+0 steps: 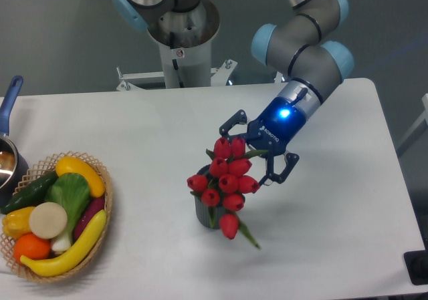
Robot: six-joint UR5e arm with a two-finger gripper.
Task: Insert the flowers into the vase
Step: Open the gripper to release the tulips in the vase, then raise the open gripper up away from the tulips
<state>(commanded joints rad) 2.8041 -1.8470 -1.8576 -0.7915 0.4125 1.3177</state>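
White desk [334,200] under a grey wall; tulips [226,180] seated in the ribbed dark vase [206,213] near desk centre, bunch leaning right; hand [257,150] spread wide beside the buds, gripping nothing; insertion apparently done, only withdrawal left.

The grey-and-blue jointed arm [304,53] slants down-left; its dark blue 2-finger gripper [257,150] has jaws spread wide.
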